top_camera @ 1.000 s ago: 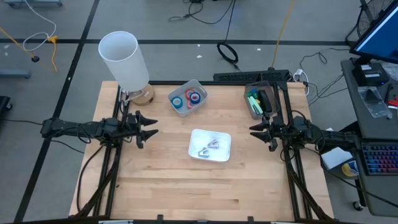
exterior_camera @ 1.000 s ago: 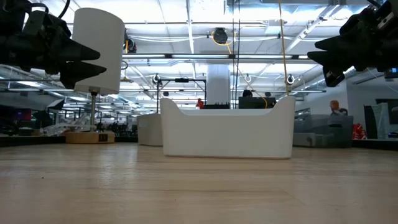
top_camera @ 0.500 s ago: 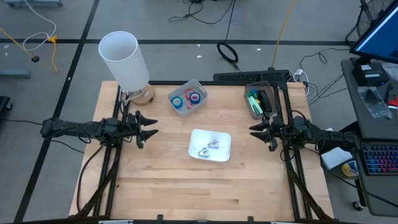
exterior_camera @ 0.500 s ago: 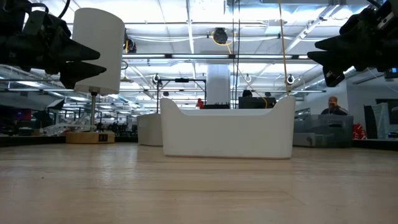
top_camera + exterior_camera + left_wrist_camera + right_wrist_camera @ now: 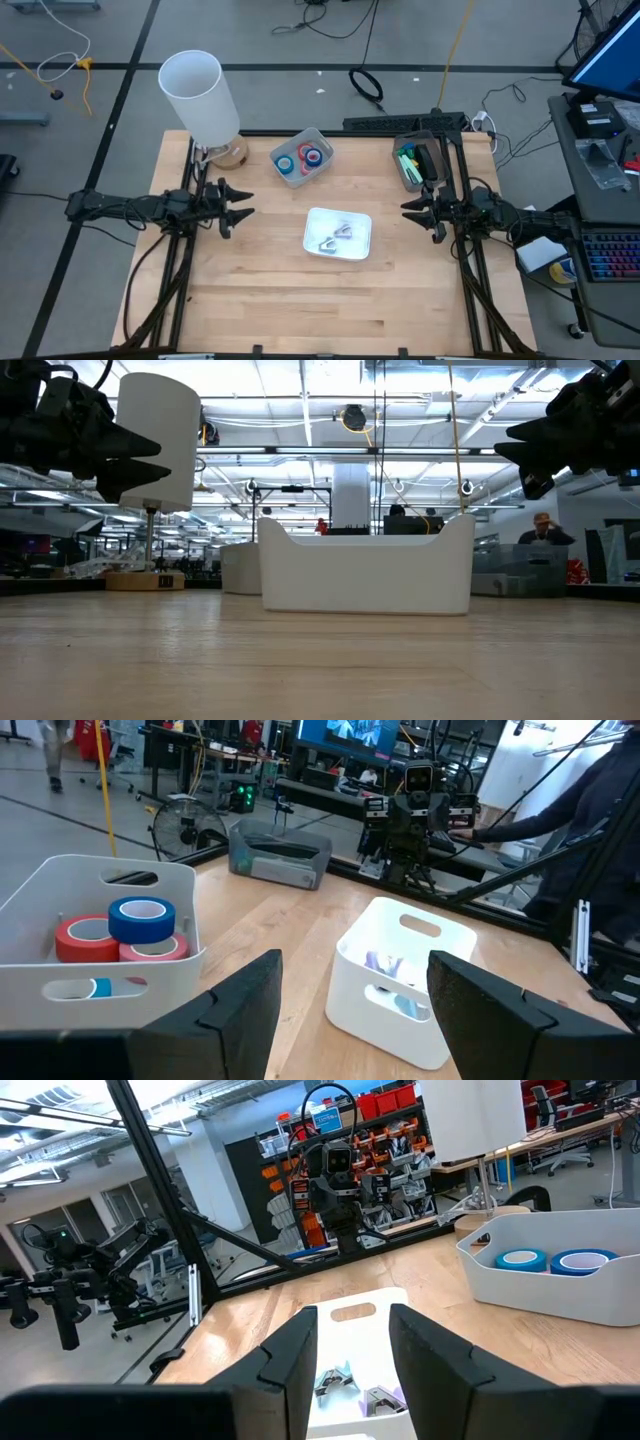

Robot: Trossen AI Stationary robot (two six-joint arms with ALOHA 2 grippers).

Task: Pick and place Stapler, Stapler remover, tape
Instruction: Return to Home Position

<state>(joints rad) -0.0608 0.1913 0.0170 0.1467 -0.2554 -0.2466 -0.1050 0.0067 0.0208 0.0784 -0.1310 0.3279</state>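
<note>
Red and blue tape rolls (image 5: pixel 305 158) lie in a pale bin (image 5: pixel 60 885) at the far middle of the table. One blue roll (image 5: pixel 141 918) rests on top of two red ones. A white bin (image 5: pixel 338 235) in the centre holds small metal stapler removers (image 5: pixel 345 1378). A grey bin (image 5: pixel 415 165) at the far right holds green and dark items. My left gripper (image 5: pixel 240 208) hovers open above the table left of the white bin. My right gripper (image 5: pixel 408 210) hovers open to the right of it. Both point toward the centre.
A tall white cylinder lamp (image 5: pixel 200 95) stands on a wooden base at the far left corner. Bare wooden table (image 5: pixel 300 300) spreads across the near half. A person (image 5: pixel 545 530) shows far off in the room behind the table.
</note>
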